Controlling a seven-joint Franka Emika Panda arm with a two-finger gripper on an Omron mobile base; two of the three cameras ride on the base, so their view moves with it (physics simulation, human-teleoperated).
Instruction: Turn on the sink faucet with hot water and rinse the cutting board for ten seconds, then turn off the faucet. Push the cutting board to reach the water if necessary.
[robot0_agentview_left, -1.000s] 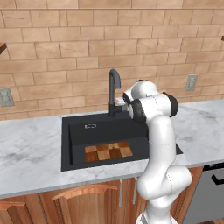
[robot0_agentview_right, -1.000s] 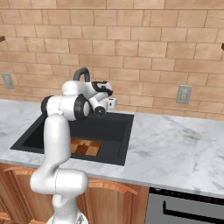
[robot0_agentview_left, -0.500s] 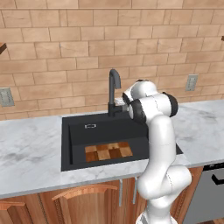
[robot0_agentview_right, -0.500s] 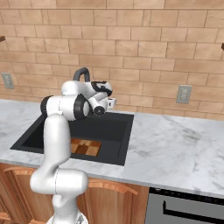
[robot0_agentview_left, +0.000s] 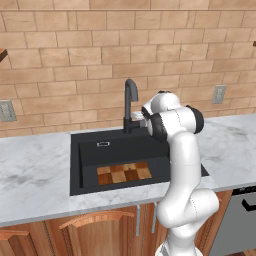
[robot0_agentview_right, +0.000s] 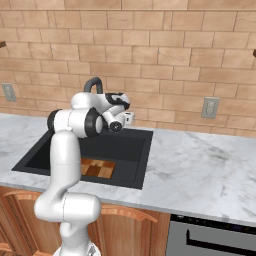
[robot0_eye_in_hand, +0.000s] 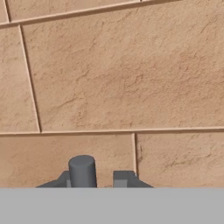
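The white arm's two-finger gripper (robot0_eye_in_hand: 101, 178) sits up by the tall dark grey gooseneck faucet (robot0_agentview_left: 130, 104), facing the brick wall (robot0_eye_in_hand: 131, 78); a grey cylinder, seemingly the lever, stands at its narrow-set jaws, grip unclear. The checkerboard wooden cutting board (robot0_agentview_left: 124, 173) lies far below in the matte black sink (robot0_agentview_left: 87, 155).

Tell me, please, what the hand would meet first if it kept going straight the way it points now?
Most likely the brick wall: the hand faces it squarely, with a grey cylinder, perhaps the faucet handle, near one fingertip. Depth is unclear.
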